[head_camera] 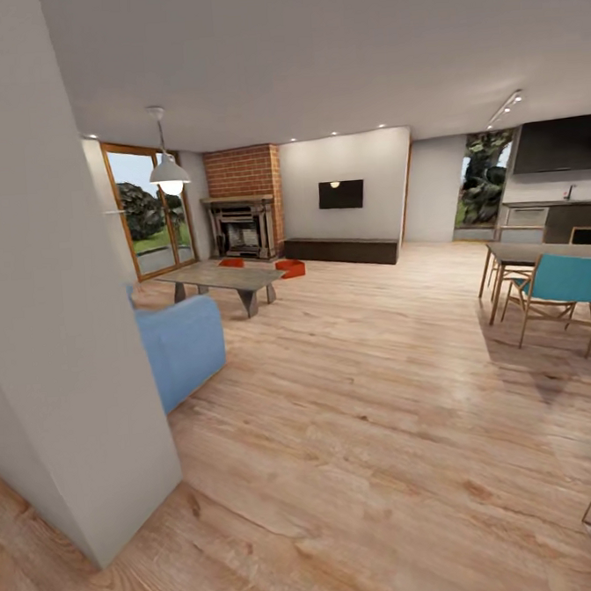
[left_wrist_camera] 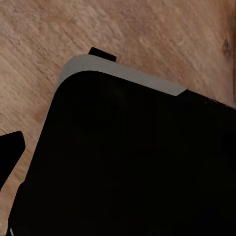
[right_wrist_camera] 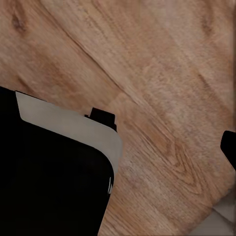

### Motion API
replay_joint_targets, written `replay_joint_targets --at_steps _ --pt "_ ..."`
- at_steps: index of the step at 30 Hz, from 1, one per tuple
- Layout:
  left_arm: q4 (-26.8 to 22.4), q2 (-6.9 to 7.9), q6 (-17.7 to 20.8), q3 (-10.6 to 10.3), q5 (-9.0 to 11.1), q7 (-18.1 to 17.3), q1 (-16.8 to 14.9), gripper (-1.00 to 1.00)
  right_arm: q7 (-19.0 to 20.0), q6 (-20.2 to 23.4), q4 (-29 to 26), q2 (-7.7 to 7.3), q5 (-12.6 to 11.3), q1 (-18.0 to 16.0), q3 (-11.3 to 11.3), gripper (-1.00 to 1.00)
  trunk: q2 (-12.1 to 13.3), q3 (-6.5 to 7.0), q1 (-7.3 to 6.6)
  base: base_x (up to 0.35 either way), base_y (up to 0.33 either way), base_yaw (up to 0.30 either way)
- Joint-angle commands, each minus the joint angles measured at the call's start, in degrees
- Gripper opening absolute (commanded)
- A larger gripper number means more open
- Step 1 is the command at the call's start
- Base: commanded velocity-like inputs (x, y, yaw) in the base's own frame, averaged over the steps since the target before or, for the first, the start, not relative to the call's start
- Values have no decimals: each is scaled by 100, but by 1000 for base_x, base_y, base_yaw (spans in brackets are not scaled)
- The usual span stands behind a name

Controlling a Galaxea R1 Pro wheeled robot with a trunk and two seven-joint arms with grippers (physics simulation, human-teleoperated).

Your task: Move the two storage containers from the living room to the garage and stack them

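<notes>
The head view looks across the living room with its light wood plank floor. Far away, near the brick fireplace, two orange-red storage containers lie on the floor: one just beside the low dark cabinet under the wall screen, the other behind the coffee table. A blue sofa stands at the left, next to a white wall corner.

Both wrist views point down at the plank floor over the robot's black body with its grey edge. There the fingers of the two grippers are only dark tips at the edges, so I cannot tell if they are apart or together.
</notes>
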Motion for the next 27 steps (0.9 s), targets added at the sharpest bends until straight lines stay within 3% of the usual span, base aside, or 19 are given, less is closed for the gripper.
replay_joint_targets --at_steps 1,27 --pt "0 -2 -12 44 8 -14 -2 100 -12 -31 18 0 58 -8 -4 100 -3 -6 3 323 0 0" --pt "0 -2 -12 42 1 -15 -2 100 -12 -33 18 0 85 -8 -3 100 -3 -6 3 323 -1 0"
